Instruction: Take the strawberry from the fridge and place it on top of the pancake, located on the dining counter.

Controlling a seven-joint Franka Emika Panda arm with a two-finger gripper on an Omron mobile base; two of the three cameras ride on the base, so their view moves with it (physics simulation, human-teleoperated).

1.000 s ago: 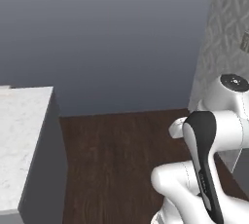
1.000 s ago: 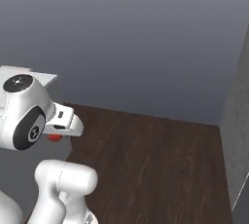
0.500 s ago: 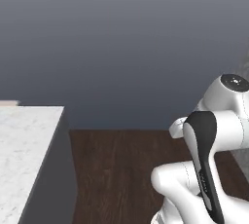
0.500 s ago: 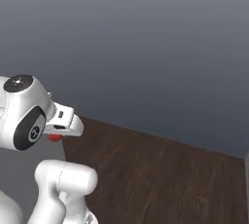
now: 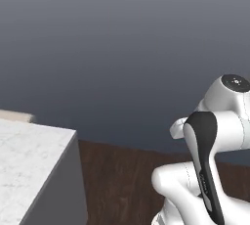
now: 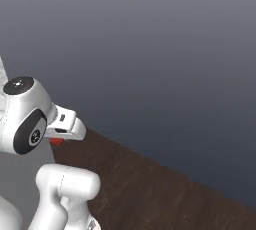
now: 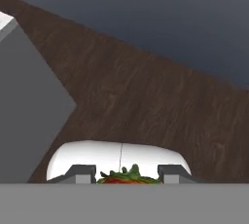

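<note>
Over the floor (image 7: 146, 101): arm folded, held high.
pincer (image 7: 127, 173): clamped on the strawberry (image 7: 127, 177).
worktop (image 5: 29, 155): well left.

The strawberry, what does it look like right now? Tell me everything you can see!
The strawberry is tiny and red with a ragged green leafy top. In the hand view it sits between the two dark fingertips of the gripper, which is shut on it, and just its top peeks up. In the right base view it shows as a small red spot under the hand, carried in the air above the dark wooden floor.
</note>
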